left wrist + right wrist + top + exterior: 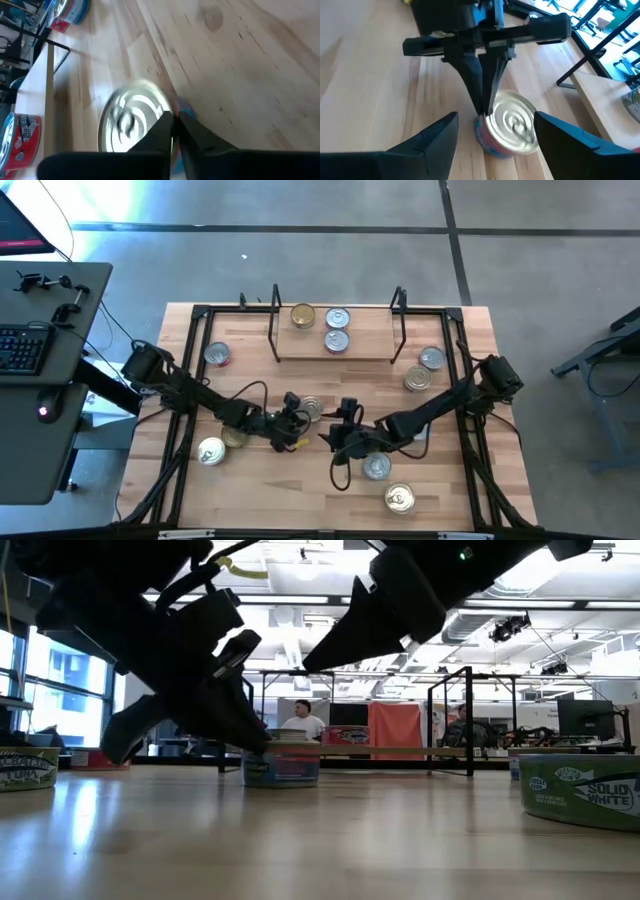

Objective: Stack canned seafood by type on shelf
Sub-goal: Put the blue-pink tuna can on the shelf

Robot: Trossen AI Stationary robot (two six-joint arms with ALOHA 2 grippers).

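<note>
The left gripper [485,107] is clenched on nothing, its tips just beside a silver-lidded can [512,127] mid-table; the right gripper [335,432] stands released facing it. Three cans rest on the shelf [372,352]. In the low view, a near green-labelled can [580,790] reads "SOLID WHITE".

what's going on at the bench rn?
Two arms are sorting canned seafood onto the shelf. Three cans already sit on its board; the rest are scattered across the table. Mid-table, the left gripper is shut, its fingertips pressed against the side of a silver-lidded can rather than around it. The right gripper is open, its fingers straddling that same can from the other side. The can is still on the wood, not lifted.
</note>
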